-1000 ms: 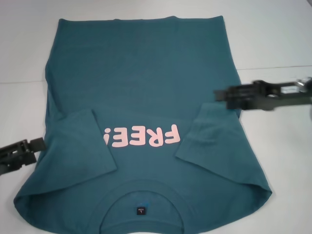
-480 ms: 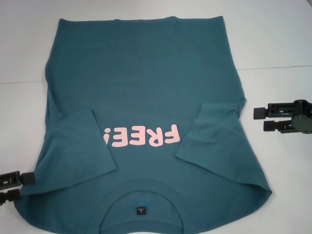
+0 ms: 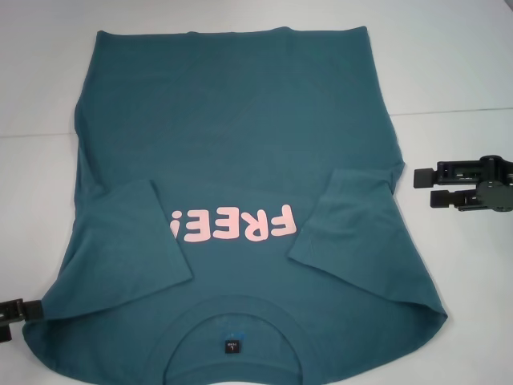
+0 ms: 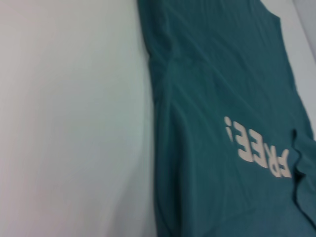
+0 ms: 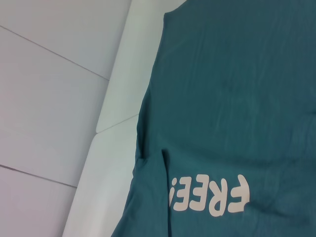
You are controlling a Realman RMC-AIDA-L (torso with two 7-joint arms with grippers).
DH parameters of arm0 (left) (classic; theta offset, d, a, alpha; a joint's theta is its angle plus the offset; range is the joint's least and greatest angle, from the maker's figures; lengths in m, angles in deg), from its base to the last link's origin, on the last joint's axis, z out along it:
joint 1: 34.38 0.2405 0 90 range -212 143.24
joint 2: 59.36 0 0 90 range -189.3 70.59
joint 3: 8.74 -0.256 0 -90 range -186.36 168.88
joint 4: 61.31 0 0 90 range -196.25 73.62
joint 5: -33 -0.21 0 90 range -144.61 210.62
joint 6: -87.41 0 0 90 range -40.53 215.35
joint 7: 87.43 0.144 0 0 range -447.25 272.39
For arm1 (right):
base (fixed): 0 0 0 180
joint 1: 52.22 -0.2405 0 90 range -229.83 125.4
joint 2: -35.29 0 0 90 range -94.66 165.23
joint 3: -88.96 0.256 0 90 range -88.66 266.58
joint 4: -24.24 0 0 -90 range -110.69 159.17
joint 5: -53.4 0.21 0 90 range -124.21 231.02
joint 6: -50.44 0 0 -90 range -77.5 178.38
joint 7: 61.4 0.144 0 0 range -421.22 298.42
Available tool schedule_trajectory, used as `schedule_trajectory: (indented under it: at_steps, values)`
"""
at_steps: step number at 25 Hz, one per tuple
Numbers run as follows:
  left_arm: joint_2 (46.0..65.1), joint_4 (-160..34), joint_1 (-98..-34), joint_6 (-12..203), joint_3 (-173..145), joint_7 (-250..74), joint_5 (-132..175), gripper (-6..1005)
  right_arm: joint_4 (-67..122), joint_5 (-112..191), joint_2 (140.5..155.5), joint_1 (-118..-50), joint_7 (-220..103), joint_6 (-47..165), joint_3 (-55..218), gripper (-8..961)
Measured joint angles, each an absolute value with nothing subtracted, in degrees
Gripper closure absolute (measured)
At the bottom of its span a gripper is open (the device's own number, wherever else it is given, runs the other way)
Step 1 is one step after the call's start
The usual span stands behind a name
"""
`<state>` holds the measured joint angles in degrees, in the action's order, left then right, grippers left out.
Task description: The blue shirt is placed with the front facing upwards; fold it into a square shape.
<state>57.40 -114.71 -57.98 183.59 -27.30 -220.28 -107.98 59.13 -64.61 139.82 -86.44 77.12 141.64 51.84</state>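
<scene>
2 sleeves are already lying folded in over the blue shirt (image 3: 240, 200), spread front-up on the white table (image 3: 457, 64). Head view: the right gripper (image 3: 425, 187) is hovering beside the shirt's side edge, jaws parted; the left gripper (image 3: 20, 311) is sitting near the shoulder, jaws impossible to tell. Both wrist views are showing only shirt and table. Next, I reckon, comes folding lengthwise, needing corner grips.
</scene>
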Motion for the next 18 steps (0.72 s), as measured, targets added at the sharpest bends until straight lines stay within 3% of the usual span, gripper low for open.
schedule_trajectory:
  at_steps: [18]
  values:
    - [58.59,-111.0,-60.0,175.5,-35.4,-224.8,-108.3,61,59.1,-64.5,140.00,-86.1,77.1,141.5,53.8,145]
